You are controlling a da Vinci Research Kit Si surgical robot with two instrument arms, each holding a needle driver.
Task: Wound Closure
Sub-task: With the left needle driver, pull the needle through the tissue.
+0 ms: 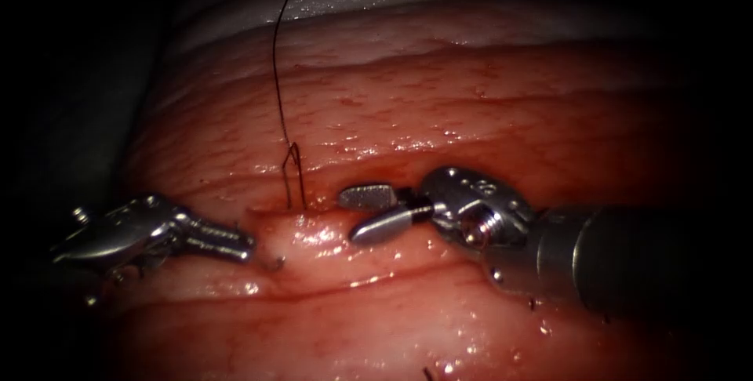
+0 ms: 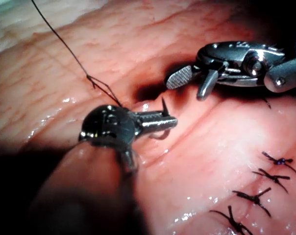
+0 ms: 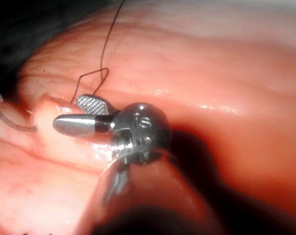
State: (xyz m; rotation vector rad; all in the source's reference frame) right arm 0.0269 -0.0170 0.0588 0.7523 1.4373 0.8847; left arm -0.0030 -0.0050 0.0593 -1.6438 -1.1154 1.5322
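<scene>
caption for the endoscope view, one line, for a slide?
Left end effector shut on the curved needle at the cut in the tissue; right end effector open, empty; thread trailing upward.

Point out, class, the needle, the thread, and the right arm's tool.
needle (image 2: 163, 105): left wrist view, on its sharp tip above the left tool's shut jaws.
thread (image 1: 276, 59): endoscope view, on the strand rising from the tissue.
right tool (image 1: 362, 212): endoscope view, midway between its open, empty jaws.
</scene>
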